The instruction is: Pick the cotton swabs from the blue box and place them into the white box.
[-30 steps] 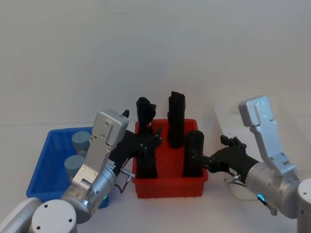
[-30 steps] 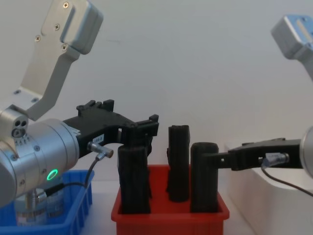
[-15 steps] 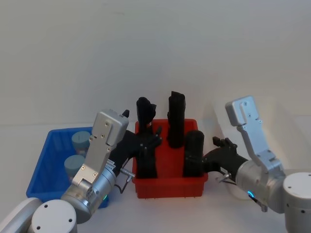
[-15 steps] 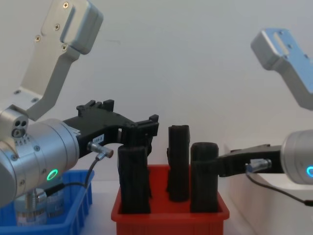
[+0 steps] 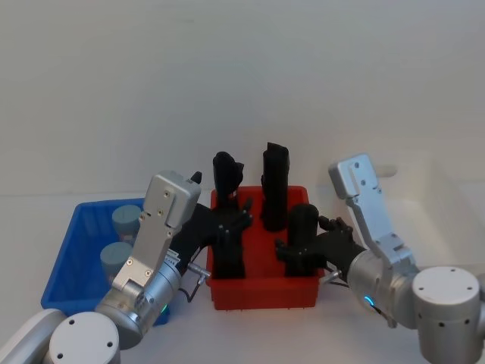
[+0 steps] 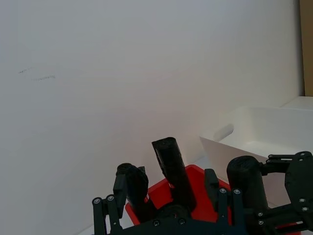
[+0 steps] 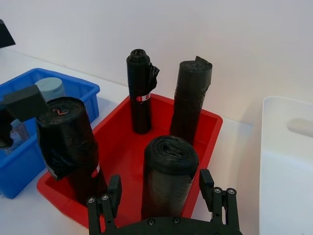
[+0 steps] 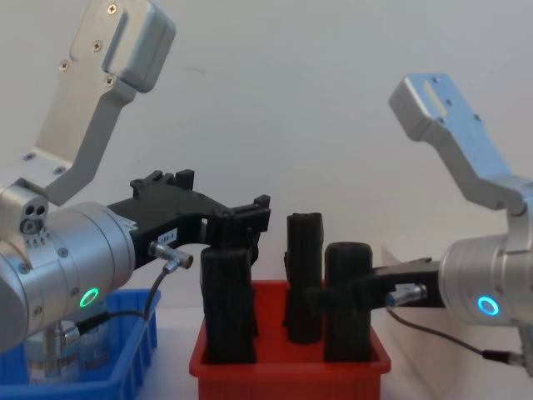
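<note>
Two clear grey-lidded cotton swab jars [image 5: 125, 218] await you in the blue plastic box [image 5: 67, 244], nine o'clock; left gripper [image 5: 236, 220], right gripper [image 7: 160, 181] gape empty.

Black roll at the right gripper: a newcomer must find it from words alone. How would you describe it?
Find the red bin between the blue box and the white box; four black rolls stand in it. Yours is the front roll on the white box's side, between the open fingers of the right gripper; the left gripper is at the other front roll.
</note>
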Controlling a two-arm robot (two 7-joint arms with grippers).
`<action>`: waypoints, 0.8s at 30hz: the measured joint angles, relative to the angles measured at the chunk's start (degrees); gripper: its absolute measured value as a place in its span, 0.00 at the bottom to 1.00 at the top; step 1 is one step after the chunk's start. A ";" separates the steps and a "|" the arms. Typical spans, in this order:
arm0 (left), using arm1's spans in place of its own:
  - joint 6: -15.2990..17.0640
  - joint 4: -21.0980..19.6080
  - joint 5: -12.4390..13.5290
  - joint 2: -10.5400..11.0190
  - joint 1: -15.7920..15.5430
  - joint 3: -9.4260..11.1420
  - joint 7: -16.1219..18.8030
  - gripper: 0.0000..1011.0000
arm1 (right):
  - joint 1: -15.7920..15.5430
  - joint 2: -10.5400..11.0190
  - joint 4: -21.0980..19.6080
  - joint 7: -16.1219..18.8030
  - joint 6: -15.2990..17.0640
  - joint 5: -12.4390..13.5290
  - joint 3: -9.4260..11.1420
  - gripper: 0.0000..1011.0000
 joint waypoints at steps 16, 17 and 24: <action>0.00 0.00 0.00 0.00 0.00 0.00 0.00 0.99 | 1.25 -1.62 3.27 -2.16 -0.79 -0.76 -0.57 0.80; 0.00 0.00 0.00 0.00 0.00 0.00 0.00 0.99 | 1.27 -1.65 3.34 -2.21 -0.81 -0.78 -0.58 0.77; 0.00 0.00 0.00 0.00 0.00 0.00 0.00 0.99 | 1.48 -1.93 3.90 -2.58 -0.95 -0.90 -0.67 0.54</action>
